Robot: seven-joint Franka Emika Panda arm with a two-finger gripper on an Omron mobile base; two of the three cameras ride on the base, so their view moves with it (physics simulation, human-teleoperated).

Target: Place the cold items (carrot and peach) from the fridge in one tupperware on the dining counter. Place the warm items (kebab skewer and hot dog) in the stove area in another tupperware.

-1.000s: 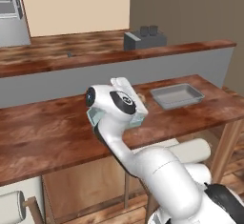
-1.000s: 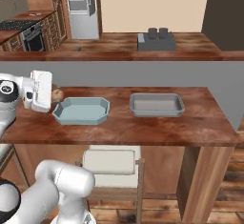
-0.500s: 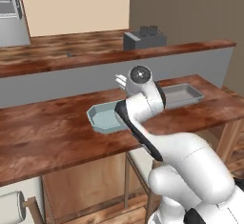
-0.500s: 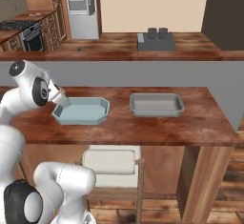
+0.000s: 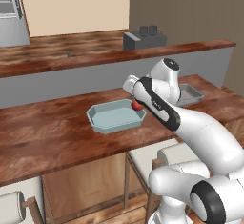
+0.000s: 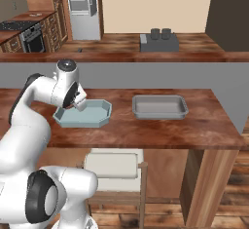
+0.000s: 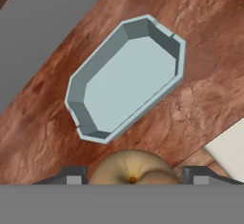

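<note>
While the gripper [image 7: 131, 173] clamps the peach [image 7: 132, 168], the tupperware [image 7: 125, 77] lies below.

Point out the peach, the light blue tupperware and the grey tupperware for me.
peach [image 7: 131, 168], hand view, its rounded top between the jaws.
light blue tupperware [image 7: 128, 77], hand view, its bare floor.
grey tupperware [image 6: 159, 107], right base view, its inner floor.

The white arm has swung rightward and forward from beside the pale blue octagonal plastic container [image 5: 116, 116] to its near right edge. The round reddish-tan peach [image 5: 137, 105], clamped between the fingers [image 7: 71, 176], travelled with it.
</note>
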